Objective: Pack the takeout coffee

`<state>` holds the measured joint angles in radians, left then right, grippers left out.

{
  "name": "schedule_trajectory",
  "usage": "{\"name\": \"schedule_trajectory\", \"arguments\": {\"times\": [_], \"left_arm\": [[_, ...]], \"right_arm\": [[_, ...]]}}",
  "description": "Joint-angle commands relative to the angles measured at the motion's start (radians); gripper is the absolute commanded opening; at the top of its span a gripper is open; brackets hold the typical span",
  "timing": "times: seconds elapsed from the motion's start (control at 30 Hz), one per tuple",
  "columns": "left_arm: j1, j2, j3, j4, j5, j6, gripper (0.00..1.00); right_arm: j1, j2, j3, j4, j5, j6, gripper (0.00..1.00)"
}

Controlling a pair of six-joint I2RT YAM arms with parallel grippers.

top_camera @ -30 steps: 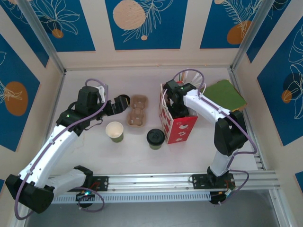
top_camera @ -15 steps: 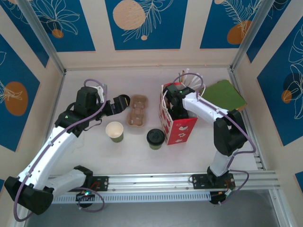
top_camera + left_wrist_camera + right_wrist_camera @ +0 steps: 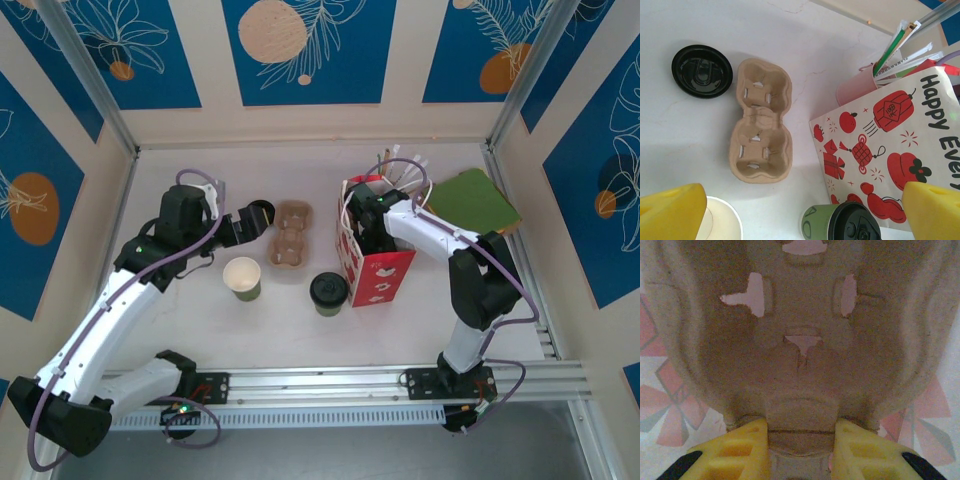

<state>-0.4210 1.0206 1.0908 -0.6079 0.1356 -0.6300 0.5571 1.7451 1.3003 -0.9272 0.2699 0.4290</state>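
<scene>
White tabletop [image 3: 300, 325]: carrier [image 3: 800, 340] in bag [image 3: 385, 275], coffee [image 3: 328, 293] outside

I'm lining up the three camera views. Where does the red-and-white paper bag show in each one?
Top external: the bag stands right of centre.
Left wrist: right side, its printed face towards the camera.
Right wrist: faint red print at the left and right edges, behind a cardboard tray.
Shared landmark: the lidded green cup sits by the bag's corner in the top and left wrist views.
</scene>
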Motion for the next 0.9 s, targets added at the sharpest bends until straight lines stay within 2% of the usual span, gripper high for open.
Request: {"name": "schedule_trajectory", "arguments": {"times": [0.0, 0.33, 0.87], "left_arm": [[0.006, -0.02, -0.007, -0.01, -0.014, -0.009, 1.0], [0.008, -0.016, -0.005, -0.007, -0.014, -0.01, 1.0], [0.006, -0.001, 0.008, -0.007, -0.014, -0.007, 1.0]], "right_arm": [[0.006, 0.008, -0.018, -0.01, -0.003, 0.02, 0.29], [-0.001, 0.01, -0.004, 0.003, 0.008, 0.023, 0.29], [-0.012, -0.002, 0.046, 0.074, 0.031, -0.244, 0.29]]}}
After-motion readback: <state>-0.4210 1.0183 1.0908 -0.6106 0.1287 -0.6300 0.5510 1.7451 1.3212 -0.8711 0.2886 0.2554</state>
